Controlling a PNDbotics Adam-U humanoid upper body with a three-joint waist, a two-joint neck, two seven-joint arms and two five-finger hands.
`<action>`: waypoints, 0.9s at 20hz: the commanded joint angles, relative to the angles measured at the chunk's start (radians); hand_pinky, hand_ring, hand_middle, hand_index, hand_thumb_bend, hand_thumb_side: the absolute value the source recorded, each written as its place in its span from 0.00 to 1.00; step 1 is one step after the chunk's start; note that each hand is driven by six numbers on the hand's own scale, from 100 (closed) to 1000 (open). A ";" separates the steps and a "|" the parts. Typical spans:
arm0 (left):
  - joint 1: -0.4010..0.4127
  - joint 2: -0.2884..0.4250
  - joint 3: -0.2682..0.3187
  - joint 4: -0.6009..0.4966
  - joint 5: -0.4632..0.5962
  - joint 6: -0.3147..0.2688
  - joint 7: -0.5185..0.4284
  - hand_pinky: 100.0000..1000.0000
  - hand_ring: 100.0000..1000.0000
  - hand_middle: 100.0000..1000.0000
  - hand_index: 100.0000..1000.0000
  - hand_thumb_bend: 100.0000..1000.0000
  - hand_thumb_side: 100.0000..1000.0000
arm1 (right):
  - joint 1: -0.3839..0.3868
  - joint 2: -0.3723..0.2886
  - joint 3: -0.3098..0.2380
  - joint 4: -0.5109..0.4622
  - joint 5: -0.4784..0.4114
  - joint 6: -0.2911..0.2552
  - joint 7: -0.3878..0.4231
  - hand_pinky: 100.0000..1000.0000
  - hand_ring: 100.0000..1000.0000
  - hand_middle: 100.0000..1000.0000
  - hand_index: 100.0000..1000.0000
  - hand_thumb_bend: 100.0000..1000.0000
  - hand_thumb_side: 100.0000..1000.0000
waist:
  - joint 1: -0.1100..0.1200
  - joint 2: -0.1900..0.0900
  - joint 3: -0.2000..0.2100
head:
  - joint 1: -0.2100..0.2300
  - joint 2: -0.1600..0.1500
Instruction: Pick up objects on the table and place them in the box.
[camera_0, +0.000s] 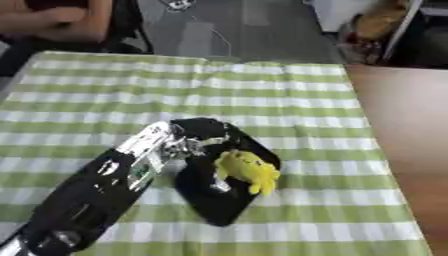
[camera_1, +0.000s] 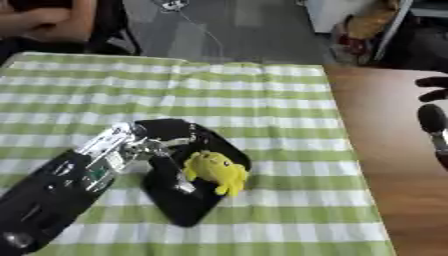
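In the left eye view, the left arm enters from the lower left corner and runs diagonally up to the middle of the table (camera_0: 289, 90), which is covered by a green-and-white checked cloth. The left hand (camera_0: 210, 145) is over the cloth at mid-table, with its black fingers (camera_0: 214, 200) extended toward the right. A yellow soft toy (camera_0: 248, 171) lies against the right side of the hand, touching it. The toy's long axis runs diagonally, from upper left to lower right, with the narrower end pointing toward the near right. The fingers appear straight beside the toy; whether the thumb closes on the toy cannot be determined. In the right eye view, the same yellow soft toy sits at the right edge of the left hand, on a black tray, near the table's centre and well apart from its edges. The right hand (camera_1: 433, 117) shows at the right border, over the bare brown surface (camera_1: 385, 150) beside the cloth; only dark fingers are visible, and their state cannot be determined.
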 joint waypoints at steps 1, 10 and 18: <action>-0.014 0.018 0.015 -0.023 0.000 0.002 -0.001 0.80 0.77 0.83 0.88 1.00 0.58 | -0.009 -0.018 -0.008 -0.015 0.003 0.002 -0.002 0.56 0.68 0.77 0.91 0.60 1.00 | -0.001 -0.017 0.001 | -0.002 -0.008; -0.007 0.016 0.027 -0.034 0.014 0.011 0.016 0.79 0.79 0.85 0.93 1.00 0.66 | -0.008 -0.018 -0.008 -0.014 0.004 0.003 -0.002 0.56 0.68 0.77 0.91 0.60 1.00 | -0.002 -0.017 0.004 | -0.004 -0.009; 0.032 0.011 0.088 -0.086 0.213 0.038 0.483 0.71 0.78 0.87 1.00 0.89 0.89 | -0.006 -0.017 -0.011 -0.016 0.004 0.005 -0.007 0.55 0.68 0.77 0.91 0.60 1.00 | -0.002 -0.016 0.006 | -0.010 -0.011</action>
